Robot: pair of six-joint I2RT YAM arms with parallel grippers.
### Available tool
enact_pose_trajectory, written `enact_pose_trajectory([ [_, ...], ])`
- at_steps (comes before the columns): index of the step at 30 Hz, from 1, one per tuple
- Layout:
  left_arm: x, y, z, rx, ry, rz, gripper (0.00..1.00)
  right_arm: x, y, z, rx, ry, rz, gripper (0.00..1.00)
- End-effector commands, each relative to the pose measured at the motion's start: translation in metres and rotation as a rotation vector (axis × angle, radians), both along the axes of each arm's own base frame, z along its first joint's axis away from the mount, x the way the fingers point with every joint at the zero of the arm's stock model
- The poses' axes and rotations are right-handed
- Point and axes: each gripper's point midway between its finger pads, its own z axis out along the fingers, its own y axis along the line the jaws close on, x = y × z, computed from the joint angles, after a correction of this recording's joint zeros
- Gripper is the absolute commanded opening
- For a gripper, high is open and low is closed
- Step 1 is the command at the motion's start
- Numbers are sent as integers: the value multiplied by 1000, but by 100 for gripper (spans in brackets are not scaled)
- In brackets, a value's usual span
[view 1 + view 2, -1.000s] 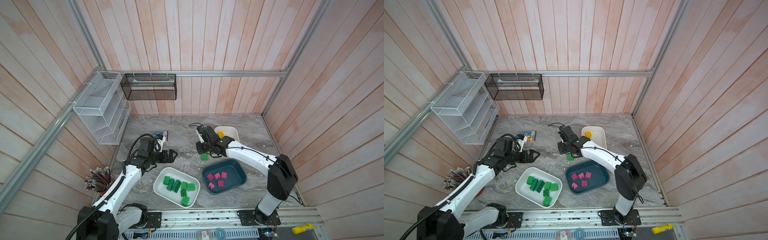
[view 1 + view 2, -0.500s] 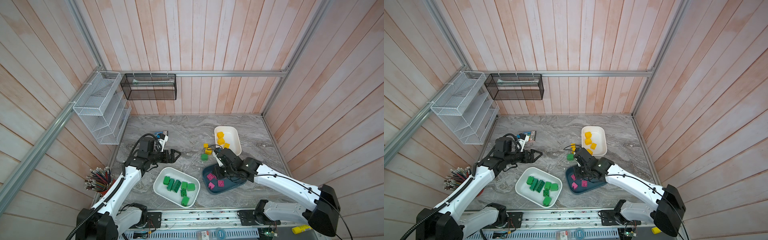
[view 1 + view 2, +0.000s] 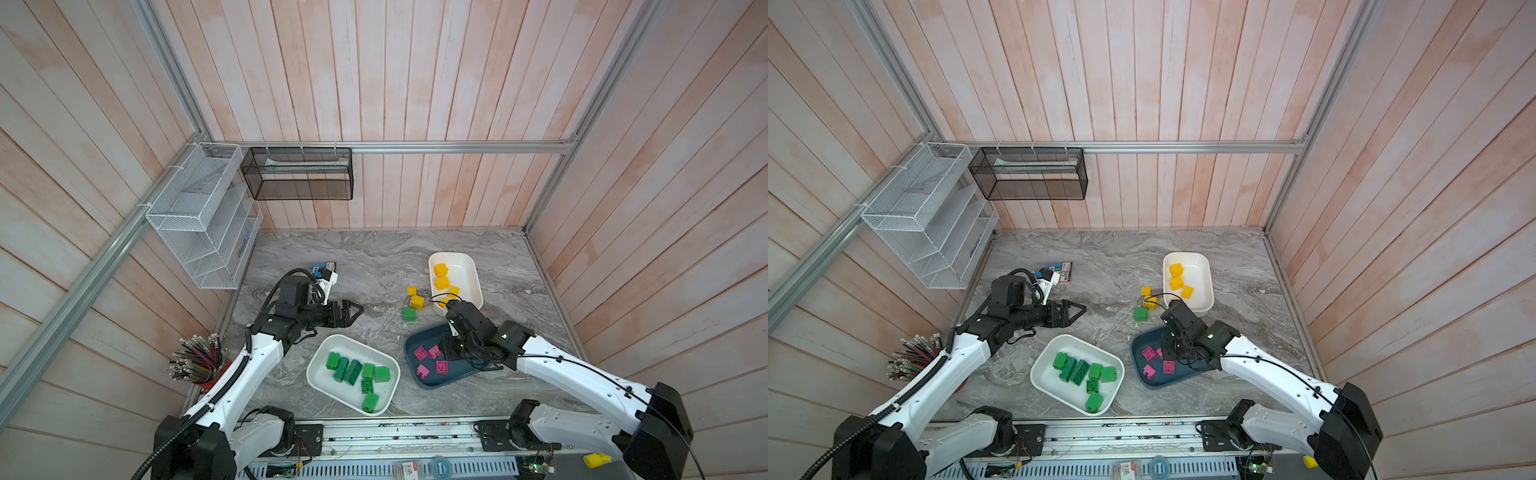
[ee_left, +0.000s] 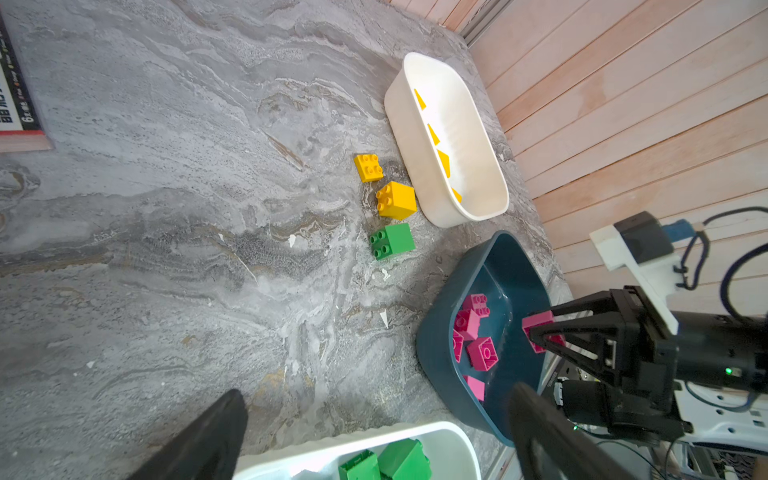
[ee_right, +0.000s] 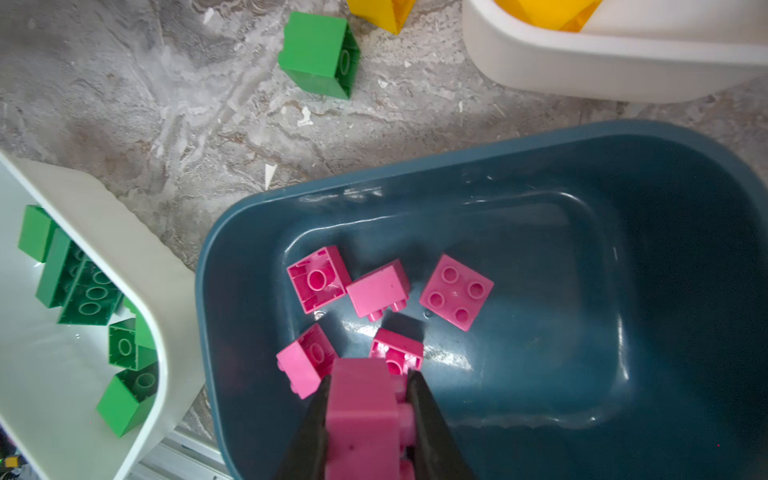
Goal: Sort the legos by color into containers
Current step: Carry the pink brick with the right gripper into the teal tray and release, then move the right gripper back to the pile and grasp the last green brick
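Arriving from 11 o'clock, right jaws clamp a pink lego (image 5: 361,411) over the teal container (image 5: 623,174), release due; left jaws apart.

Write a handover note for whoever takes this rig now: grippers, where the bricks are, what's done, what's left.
Left gripper: open, empty, over the grey marble-look table.
Right gripper: shut on a pink plastic brick above the dark teal plastic tub.
Done: five pink bricks in that tub, green bricks in the nearer white tub, yellow bricks in the farther white tub.
To do: release the held pink; one green brick and two yellow bricks lie loose on the table.
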Motion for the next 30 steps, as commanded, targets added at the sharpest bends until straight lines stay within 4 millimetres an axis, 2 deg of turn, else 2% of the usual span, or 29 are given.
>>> enact_pose_trajectory([
  [1,-1,-2,-5,1,2,-13,100,-6,-20,-23,-94,58,-38,24],
  [4,-1,-2,-6,8,4,-13,100,-4,-24,-33,-122,72,-36,31],
  [7,0,0,-7,16,4,-9,100,-3,-20,-37,-120,88,-15,43],
  [10,0,0,-7,19,4,-8,100,7,-14,-24,-114,47,4,58],
  [11,0,0,-7,19,4,-7,100,14,-11,-16,-104,19,5,59],
  [15,0,1,-5,22,-3,-4,100,45,23,20,12,-111,68,62],
  [19,-1,4,-3,37,-9,7,100,69,66,36,71,-149,209,65],
  [22,-2,7,-2,49,-16,17,100,81,88,31,47,-166,346,67],
  [26,-4,10,-3,61,-15,27,100,96,103,19,-41,-205,524,71],
  [30,-6,11,-4,66,-13,35,100,100,113,-2,-105,-205,702,71],
])
